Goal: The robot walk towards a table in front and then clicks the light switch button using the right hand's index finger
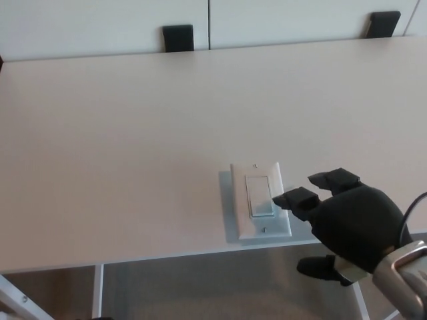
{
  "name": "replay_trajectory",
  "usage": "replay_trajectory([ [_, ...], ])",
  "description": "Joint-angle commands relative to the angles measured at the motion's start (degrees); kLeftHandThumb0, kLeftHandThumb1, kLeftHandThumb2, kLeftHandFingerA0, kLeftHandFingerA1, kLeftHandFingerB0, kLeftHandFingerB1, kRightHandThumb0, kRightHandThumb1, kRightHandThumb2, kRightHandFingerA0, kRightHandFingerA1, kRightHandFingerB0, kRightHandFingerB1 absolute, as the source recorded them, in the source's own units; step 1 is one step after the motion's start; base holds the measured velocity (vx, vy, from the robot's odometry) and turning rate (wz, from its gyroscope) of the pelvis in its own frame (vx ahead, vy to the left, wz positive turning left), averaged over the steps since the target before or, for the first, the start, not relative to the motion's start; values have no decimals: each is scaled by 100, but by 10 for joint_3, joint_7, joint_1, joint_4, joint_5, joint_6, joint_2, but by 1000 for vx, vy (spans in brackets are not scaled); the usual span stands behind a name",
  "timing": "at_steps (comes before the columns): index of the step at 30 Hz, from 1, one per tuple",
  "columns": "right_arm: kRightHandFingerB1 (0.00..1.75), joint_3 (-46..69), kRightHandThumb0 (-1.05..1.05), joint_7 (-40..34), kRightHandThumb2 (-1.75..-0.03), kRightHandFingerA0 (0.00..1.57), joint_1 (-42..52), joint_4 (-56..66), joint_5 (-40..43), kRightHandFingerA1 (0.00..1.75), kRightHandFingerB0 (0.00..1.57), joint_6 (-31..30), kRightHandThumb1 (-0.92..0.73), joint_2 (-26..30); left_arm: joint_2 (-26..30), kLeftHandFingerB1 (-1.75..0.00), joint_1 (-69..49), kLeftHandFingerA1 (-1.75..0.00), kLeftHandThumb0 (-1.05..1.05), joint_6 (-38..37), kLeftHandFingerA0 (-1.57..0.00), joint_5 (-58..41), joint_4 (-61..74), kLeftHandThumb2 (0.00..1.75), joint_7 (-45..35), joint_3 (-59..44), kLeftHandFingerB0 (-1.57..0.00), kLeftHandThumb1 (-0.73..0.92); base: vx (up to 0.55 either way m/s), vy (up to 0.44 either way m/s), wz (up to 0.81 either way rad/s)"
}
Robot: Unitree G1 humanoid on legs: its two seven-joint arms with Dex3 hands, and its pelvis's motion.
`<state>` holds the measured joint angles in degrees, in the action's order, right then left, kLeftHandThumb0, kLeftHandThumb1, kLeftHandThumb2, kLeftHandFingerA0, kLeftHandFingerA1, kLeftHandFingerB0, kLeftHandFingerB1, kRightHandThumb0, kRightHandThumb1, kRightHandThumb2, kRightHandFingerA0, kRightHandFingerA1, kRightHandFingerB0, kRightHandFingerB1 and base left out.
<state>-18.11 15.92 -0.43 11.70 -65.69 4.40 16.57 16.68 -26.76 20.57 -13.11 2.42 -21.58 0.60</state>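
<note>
1. The light switch (260, 200) is lying flat near the front edge of the white table (120, 147).
2. The right hand (350, 223) is holding nothing, fingers apart.
3. One fingertip (280, 199) is just beside the switch's rocker.

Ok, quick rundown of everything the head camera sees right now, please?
table: one, pale beige top, fills most of the view.
light switch: one, white plate with rocker, flat on the table near its front edge.
black brackets: two, at the table's far edge, centre and right.
wall panels: white, behind the table.
table legs: white, below the front edge.
right hand: one, black, lower right, fingers apart, one fingertip at the switch's right side; contact unclear.
left hand: not in view.
</note>
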Motion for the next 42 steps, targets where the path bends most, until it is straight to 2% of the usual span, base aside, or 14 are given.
replay_trajectory([
  [1, 39, -18, -84, 0, -90, 9, -7, -1, -68, 39, 17, -57, -59, 12, 19, -50, 1, -55, -16, 5, -24, 13, 8, 98, -11, 3, -12, 58, 0, 0, 0],
  [2, 45, -22, -38, 6, -97, 1, -8, 2, -69, 49, 0, -61, -34, 13, 20, -50, 0, -56, -16, 1, -24, 13, 7, 98, -13, 3, -12, 59, 0, 0, 0],
  [15, 45, -42, -38, 15, -98, 1, -2, 49, -66, 49, 0, -77, -35, 11, 17, -50, 7, -56, -17, 13, -25, 15, 7, 97, -7, 3, -13, 57, 0, 0, 0],
  [16, 39, -43, -85, 13, -91, 10, -2, 51, -66, 39, 16, -77, -61, 11, 17, -50, 7, -56, -16, 14, -25, 15, 8, 97, -7, 3, -13, 57, 0, 0, 0],
  [18, 39, -44, -85, 13, -91, 10, -2, 53, -66, 39, 16, -77, -61, 12, 18, -50, 8, -56, -17, 9, -25, 15, 6, 96, -10, 4, -13, 56, 0, 0, 0],
  [24, 38, -51, -85, 20, -89, 10, -1, 47, -66, 39, 15, -85, -59, 9, 18, -50, 7, -56, -19, 8, -25, 14, 5, 96, -13, 2, -13, 55, 0, 0, 0],
  [25, 45, -52, -38, 25, -96, 0, -2, 44, -67, 49, 0, -88, -33, 8, 19, -50, 7, -56, -19, 7, -25, 16, 6, 96, -13, 3, -13, 55, 0, 0, 0],
  [34, 46, -71, -39, 31, -98, 1, -9, 16, -76, 49, 0, -99, -34, 11, 21, -50, 9, -57, -19, -7, -27, 20, -4, 96, -19, 4, -13, 55, 0, 0, 0],
  [40, 45, -88, -39, 9, -97, 0, -9, 15, -89, 49, 0, -102, -33, 9, 23, -50, 9, -57, -17, -10, -25, 21, 3, 97, -23, 6, -13, 57, 0, 0, 0],
  [41, 39, -90, -88, 5, -92, 10, -9, 16, -89, 39, 16, -101, -61, 8, 18, -50, 11, -57, -18, 8, -26, 16, 5, 96, -17, 3, -13, 55, 0, 0, 0],
  [42, 39, -93, -87, 0, -92, 11, -9, 17, -92, 39, 17, -102, -60, 6, 19, -50, 13, -56, -18, 4, -25, 15, 2, 96, -20, 3, -13, 56, 0, 0, 0],
])
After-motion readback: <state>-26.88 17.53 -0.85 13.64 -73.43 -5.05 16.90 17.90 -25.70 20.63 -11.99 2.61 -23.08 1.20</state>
